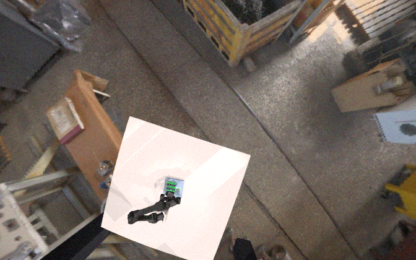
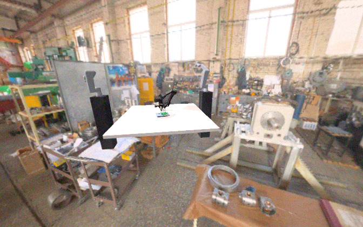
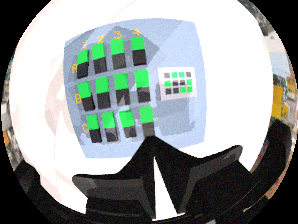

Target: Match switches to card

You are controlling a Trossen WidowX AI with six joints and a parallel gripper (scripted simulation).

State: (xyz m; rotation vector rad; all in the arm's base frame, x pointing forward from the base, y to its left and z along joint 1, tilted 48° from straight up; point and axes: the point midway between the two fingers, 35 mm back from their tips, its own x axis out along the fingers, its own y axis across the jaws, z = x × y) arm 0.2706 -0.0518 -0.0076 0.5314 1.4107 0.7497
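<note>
The light blue panel point(image 3: 180, 42) point(image 1: 181, 183) holds green-and-dark switches in rows A, B and C, columns 1 to 4. Most tilts are too subtle to read. The small white card point(image 3: 161, 95) on its right shows, far row first: dark, green, green, dark; green, dark, dark, green; dark, dark, green, green. My gripper point(image 3: 150, 139) point(image 2: 161, 110) is shut and empty. In the wrist view its tips are at the near end of switch C4 point(image 3: 146, 115), overlapping the lower edge of its dark half; contact cannot be told. The near middle of the panel is hidden behind the fingers.
The panel lies on a white table point(image 1: 213, 192) point(image 2: 135, 124). The arm reaches over the table from the near side. Black pillars point(image 2: 102, 119) point(image 2: 206, 108) stand by the table, outside its top. Shadows cross the panel.
</note>
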